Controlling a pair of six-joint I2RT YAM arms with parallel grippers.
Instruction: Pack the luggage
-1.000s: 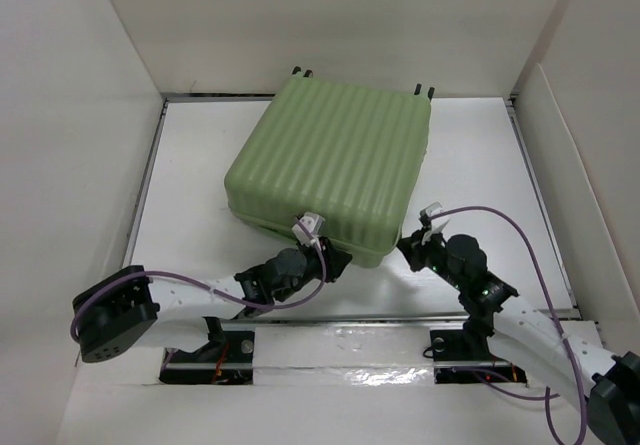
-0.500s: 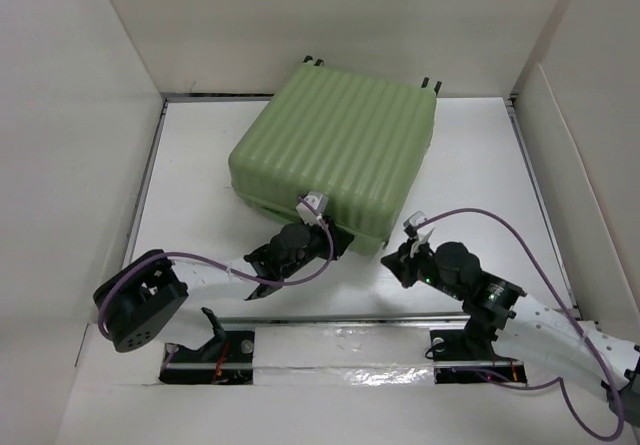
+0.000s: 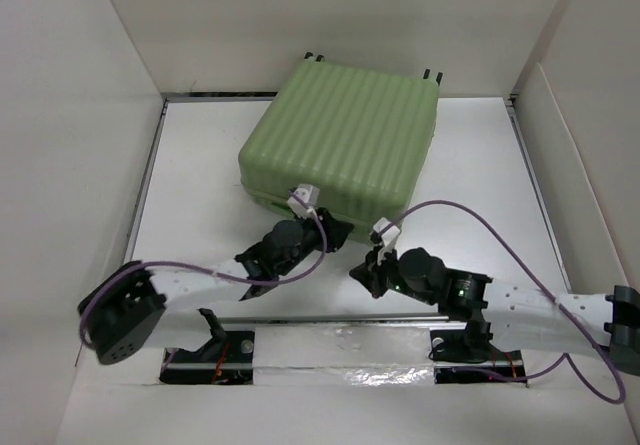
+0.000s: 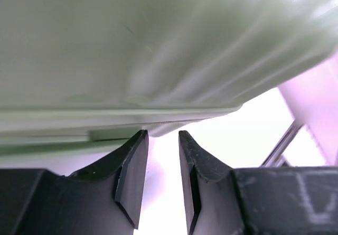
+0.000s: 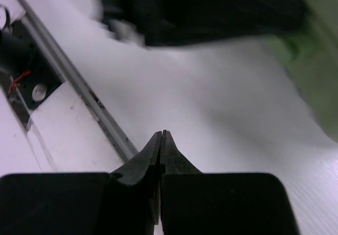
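Green, pale and glossy: the luggage (image 3: pixel 345 145) lies flat on the white bench (image 3: pixel 200 185) in the upper middle of the overhead frame, turned a little askew, its hard shell ribbed in long parallel ridges with rounded corners. It's shut, both halves together, so whatever is inside is hidden. Small black wheels (image 3: pixel 430 72) poke out along its far edge. Now the left hand (image 3: pixel 338 233) is right up at the near edge of the case, just below centre; on its wrist camera the shell (image 4: pixel 158 45) fills the upper frame, smooth and softly shining, with the seam line running just above the dark wedge-shaped fingertips (image 4: pixel 132 171). That left hand (image 4: pixel 162 134) is parted by only a narrow slot, with nothing between the tips. Over to the right hand (image 3: pixel 362 271), low beside the case's near corner, lower centre of the overhead frame, pointing left. Its wrist view shows that hand (image 5: pixel 160 133) pinched fully together over matte white bench (image 5: pixel 222 119), empty, with a blurred green patch (image 5: pixel 317 60) at the right edge. A purple cable (image 3: pixel 480 213) loops above that arm.
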